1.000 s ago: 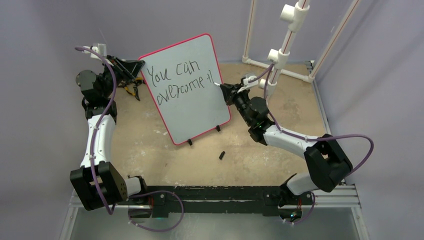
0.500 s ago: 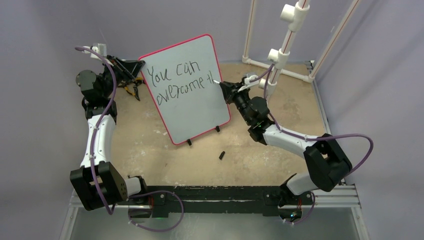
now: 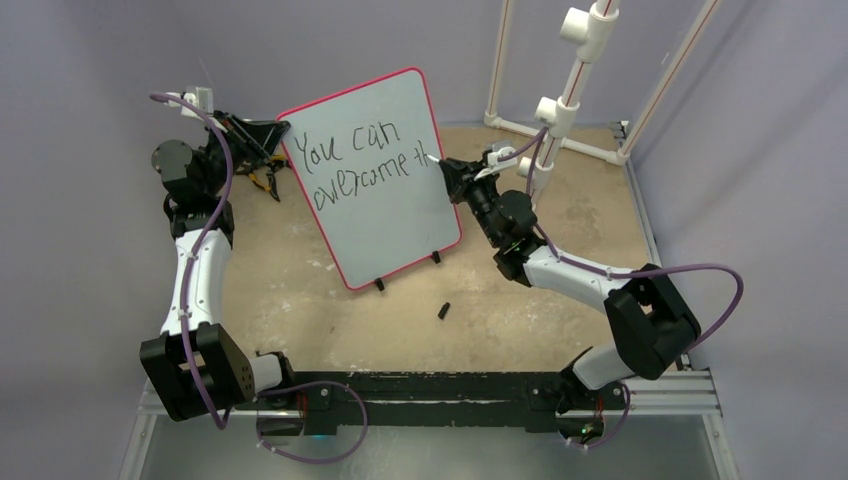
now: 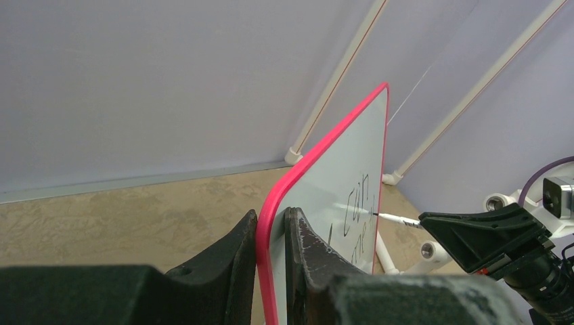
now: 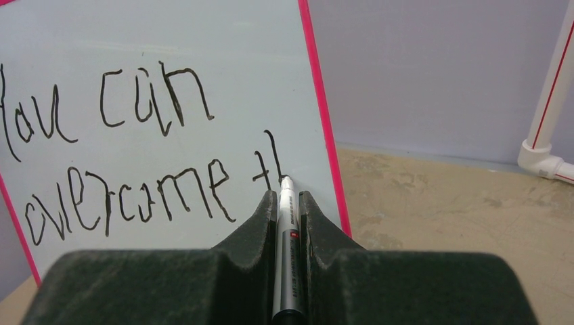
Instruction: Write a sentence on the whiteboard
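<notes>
Change: marker [image 5: 287, 223] tip was raised ahead of right fingers [image 5: 254, 233]; sentence's [image 5: 166, 195] "h" judged underway.
Right fingers: clamped on marker.
Left fingers [image 4: 227, 267]: clamped on whiteboard [image 4: 271, 210] rim.

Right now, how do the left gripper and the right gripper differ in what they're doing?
The left gripper is shut on the whiteboard; the right gripper is shut on a marker. The left gripper sits at the board's left rim; the right gripper is at its right side, marker tip at the writing face. Both grip something.
</notes>
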Action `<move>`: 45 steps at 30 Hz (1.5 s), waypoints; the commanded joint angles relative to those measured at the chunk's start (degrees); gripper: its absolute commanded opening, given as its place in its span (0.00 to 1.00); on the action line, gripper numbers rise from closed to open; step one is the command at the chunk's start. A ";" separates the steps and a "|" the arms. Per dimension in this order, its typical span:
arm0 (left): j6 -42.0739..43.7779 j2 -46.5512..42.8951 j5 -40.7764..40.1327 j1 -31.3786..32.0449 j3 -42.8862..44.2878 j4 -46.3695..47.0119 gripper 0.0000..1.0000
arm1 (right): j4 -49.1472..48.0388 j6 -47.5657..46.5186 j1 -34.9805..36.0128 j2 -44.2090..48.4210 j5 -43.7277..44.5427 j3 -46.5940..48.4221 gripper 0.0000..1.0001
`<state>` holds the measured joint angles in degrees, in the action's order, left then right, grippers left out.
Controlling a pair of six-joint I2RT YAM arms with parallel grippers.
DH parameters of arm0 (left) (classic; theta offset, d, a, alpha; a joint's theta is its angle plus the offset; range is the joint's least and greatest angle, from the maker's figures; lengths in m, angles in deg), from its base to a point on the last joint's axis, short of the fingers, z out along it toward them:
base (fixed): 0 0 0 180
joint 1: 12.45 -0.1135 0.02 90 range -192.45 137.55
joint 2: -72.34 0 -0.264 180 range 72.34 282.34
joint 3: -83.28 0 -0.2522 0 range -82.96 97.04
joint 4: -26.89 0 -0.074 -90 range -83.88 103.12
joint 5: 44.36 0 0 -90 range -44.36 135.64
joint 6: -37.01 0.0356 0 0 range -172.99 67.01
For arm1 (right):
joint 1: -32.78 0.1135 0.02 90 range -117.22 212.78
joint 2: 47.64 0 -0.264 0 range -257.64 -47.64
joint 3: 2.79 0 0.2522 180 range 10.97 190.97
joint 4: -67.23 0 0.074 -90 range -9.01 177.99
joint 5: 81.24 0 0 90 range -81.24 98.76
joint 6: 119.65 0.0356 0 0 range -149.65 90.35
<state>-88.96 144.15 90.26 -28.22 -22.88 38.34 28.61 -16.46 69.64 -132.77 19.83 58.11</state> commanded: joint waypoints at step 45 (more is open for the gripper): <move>0.55 0.34 0.23 -0.29 -0.92 -0.10 0.15 | -5.97 0.46 -0.57 1.93 5.85 -0.45 0.00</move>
<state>-88.96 144.15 90.41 -28.24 -22.88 38.38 26.97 -16.15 69.64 -130.17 22.34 54.61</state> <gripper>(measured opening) 0.165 0.123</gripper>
